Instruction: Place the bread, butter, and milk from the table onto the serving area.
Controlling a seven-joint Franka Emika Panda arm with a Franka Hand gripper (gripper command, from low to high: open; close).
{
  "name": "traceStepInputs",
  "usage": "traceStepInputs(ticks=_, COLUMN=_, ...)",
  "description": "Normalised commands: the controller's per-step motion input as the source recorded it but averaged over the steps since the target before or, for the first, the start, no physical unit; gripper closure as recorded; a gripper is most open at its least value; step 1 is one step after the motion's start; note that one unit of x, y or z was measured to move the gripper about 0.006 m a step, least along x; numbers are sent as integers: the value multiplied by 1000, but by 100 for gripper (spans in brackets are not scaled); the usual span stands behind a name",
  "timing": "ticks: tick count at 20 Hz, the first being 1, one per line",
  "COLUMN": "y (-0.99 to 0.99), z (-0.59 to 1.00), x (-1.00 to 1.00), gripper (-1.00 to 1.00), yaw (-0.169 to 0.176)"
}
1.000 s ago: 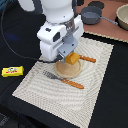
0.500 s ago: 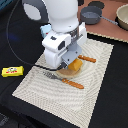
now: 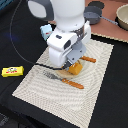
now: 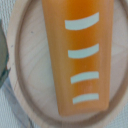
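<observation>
one bread [image 4: 75,55] on plate [image 4: 30,60], tool [image 3: 71,64] low over it, grip state unclear, butter [image 3: 12,71] on table [image 3: 20,30]

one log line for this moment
bread on plate | gripper over it | butter on table

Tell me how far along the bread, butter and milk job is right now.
In hand: the bread lies on the plate of the serving area, with the arm right over it; whether the gripper has let go is unclear. Left: the butter and the milk sit on the table.
</observation>
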Motion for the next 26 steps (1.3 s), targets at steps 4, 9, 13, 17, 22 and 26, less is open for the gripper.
traceStepInputs(ticks=4, y=-101, z=559, x=-995, gripper=-100, yaw=0)
traceStepInputs(ticks=9, y=-152, z=265, x=-982, gripper=-100, yaw=-1)
traceStepInputs(ticks=13, y=-166, z=0, x=-1000, gripper=-100, yaw=-14)
traceStepInputs(ticks=17, y=-210, z=-96, x=-1000, gripper=-100, yaw=-12)
traceStepInputs(ticks=22, y=-287, z=-278, x=-1000, gripper=-100, yaw=-1)
traceStepInputs(ticks=26, y=-332, z=-349, x=-1000, gripper=-100, yaw=0)
